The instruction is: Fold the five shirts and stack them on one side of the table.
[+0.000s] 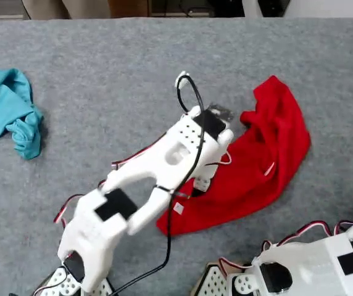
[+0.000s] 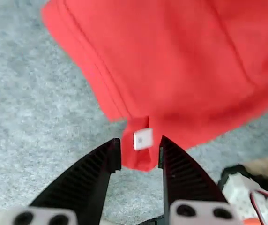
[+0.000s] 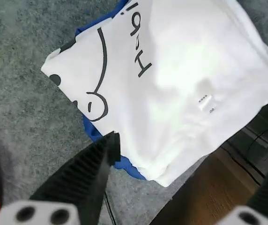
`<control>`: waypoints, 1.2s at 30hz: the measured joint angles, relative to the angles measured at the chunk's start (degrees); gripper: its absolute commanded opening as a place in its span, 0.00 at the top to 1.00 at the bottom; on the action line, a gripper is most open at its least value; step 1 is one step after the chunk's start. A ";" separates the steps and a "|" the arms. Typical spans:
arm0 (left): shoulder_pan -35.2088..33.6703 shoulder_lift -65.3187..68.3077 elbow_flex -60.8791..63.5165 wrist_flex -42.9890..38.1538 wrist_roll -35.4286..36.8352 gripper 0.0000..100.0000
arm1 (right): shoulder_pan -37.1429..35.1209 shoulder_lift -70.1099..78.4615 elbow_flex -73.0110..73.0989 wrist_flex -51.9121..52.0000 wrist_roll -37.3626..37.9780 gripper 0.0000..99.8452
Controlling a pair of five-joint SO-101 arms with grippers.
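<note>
Far left of the red shirt (image 1: 269, 160), well apart from it, you have a teal shirt (image 1: 7, 108) lying crumpled on the grey table (image 1: 102, 61).

Your left arm (image 1: 158, 169) reaches across the table from the near left. Its wrist hangs over the red shirt's left edge. In the left wrist view your left gripper (image 2: 140, 157) has its jaws apart. They straddle a corner of the red shirt, the one that carries a small white tag (image 2: 143, 139). The cloth of that corner sits between the two black fingers (image 2: 99, 166). You cannot tell whether they are already touching it. They are not pinched together on it.

The red shirt itself is unfolded. It is spread in a loose curved heap, bunched along its far right side.

Your right arm (image 1: 312, 268) sits at the near edge, below and right of the red shirt. Your right gripper (image 3: 195, 154) has its jaws spread wide and holds nothing. It hovers over a folded white shirt (image 3: 181, 79) with black line print. The white shirt lies on top of a blue shirt (image 3: 129, 166), which peeks out along its edges. This pile is to the right of the red shirt, at the table's edge.
</note>
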 measured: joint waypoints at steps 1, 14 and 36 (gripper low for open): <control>-0.09 1.41 -0.26 0.00 0.00 0.85 | 0.00 0.00 -0.79 0.70 0.00 0.54; -0.35 4.66 -1.23 -0.35 -0.09 0.85 | 0.00 0.00 -6.42 4.48 0.00 0.54; -4.84 12.84 -2.11 -0.79 1.14 0.87 | 0.00 0.00 -7.82 5.10 0.00 0.54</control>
